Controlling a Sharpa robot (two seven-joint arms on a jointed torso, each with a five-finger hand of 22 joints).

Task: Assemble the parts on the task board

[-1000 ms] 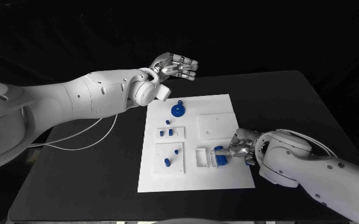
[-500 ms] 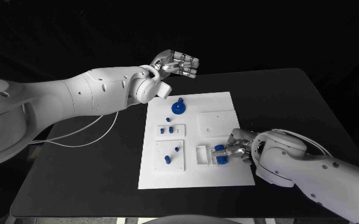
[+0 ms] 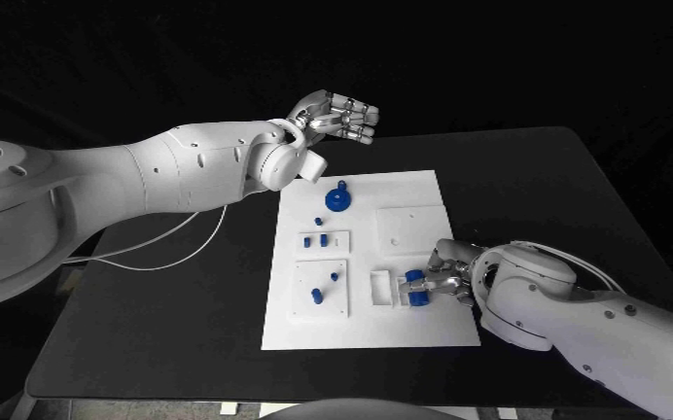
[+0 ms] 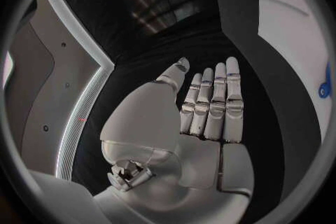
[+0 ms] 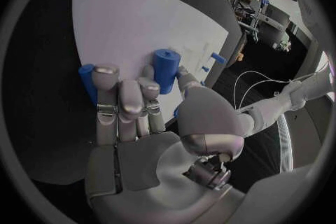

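The right hand's fingers (image 5: 119,98) are curled around a blue cylindrical part (image 5: 166,69), gripping it against the lower right area of the white task board (image 3: 421,332); a second blue piece (image 5: 87,79) sits just beside the outer finger. Since a second ago the right hand (image 3: 446,282) has stayed low on the board with this part, shifting only slightly. The left hand (image 3: 334,119) still hovers raised beyond the board's far edge, holding nothing; the left wrist view shows its fingers (image 4: 213,106) straight and side by side, thumb apart. On the board, a round blue disc part (image 3: 336,198) lies near the far edge, and small blue pegs (image 3: 321,240) stand in raised white blocks on the left half. The board rests on a black table (image 3: 168,323), a thin white cable (image 3: 168,245) trailing across its left side, with dark surroundings behind
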